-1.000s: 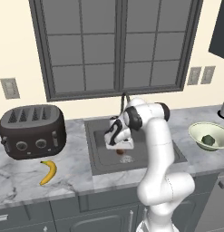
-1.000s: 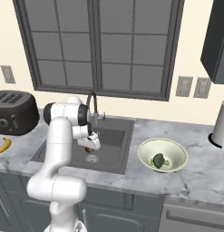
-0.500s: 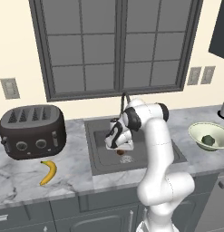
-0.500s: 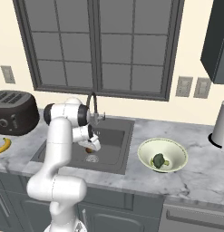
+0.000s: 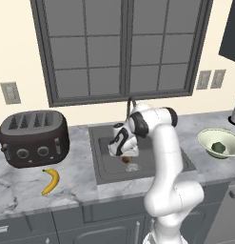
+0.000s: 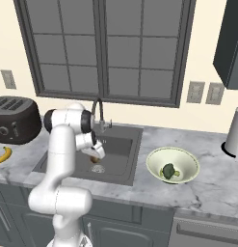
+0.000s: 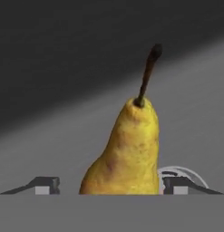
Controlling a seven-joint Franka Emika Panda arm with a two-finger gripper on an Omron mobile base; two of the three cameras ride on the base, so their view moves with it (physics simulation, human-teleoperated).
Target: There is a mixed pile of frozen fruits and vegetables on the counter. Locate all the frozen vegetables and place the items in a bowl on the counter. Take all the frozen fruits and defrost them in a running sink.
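Pear [image 7: 127, 149]: base cut off at hand view's lower edge. Drain [image 7: 186, 174]: mostly hidden behind pear and fingertip [image 7: 177, 185]. Banana [image 6: 1, 156]: cut by right base view's left edge.

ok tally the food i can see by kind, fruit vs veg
fruit: 2 (banana on the counter, pear in the sink)
vegetables: 1 (broccoli in the bowl)
total: 3

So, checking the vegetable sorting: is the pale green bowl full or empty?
Not empty: the pale green bowl holds one dark green broccoli floret.
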